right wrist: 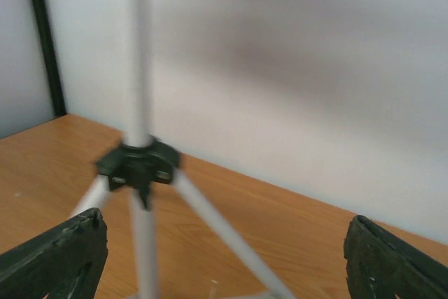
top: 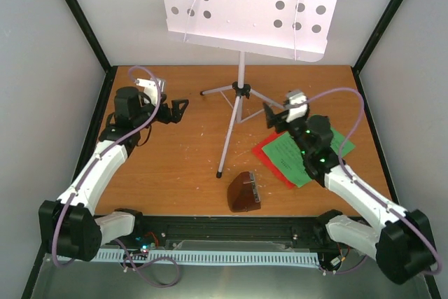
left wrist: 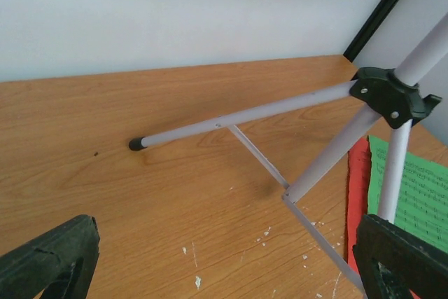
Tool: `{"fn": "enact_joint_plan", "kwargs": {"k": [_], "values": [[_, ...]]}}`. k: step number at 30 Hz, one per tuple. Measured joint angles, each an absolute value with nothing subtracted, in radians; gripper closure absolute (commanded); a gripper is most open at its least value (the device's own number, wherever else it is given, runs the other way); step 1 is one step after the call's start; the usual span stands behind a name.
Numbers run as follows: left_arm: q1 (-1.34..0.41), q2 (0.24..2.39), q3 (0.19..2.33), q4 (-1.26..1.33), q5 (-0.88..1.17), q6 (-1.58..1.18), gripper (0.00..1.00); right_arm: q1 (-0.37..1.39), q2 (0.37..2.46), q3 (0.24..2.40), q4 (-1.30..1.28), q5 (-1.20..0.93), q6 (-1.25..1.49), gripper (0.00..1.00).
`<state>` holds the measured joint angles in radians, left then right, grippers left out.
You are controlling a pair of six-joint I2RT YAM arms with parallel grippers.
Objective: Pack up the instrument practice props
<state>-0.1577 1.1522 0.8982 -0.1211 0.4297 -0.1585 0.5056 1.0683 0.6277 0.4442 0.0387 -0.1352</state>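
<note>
The tall white metal tripod music stand [top: 242, 68] looks light yet top-heavy; grip its stiff pole, both jaws released.

Lab booth — white walls [top: 42, 68], black frame [top: 78, 15], wood tabletop [top: 182, 159]

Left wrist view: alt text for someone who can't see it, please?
White music stand legs spread across a wooden table, green and red music sheets beside them. The open left gripper's black fingers frame the bottom corners.
</note>
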Motion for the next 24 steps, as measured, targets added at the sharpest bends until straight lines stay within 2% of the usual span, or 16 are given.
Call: {"fn": "enact_joint_plan", "kwargs": {"k": [6, 11, 15, 24], "values": [[-0.158, 1.188, 0.884, -0.093, 0.434, -0.236, 0.01, 0.224, 0.985, 0.582, 0.416, -0.173, 0.093, 0.03], [-0.174, 1.203, 0.826, -0.001, 0.529, -0.331, 0.07, 0.081, 1.073, 0.671, 0.422, -0.411, 0.265, 0.06], [-0.282, 1.261, 0.818, 0.058, 0.579, -0.377, 0.15, 0.068, 1.203, 0.749, 0.512, -0.592, 0.376, 0.13], [-0.451, 1.446, 0.817, 0.213, 0.719, -0.421, 0.27, 0.13, 1.463, 0.983, 0.724, -0.852, 0.5, 0.15]]}}
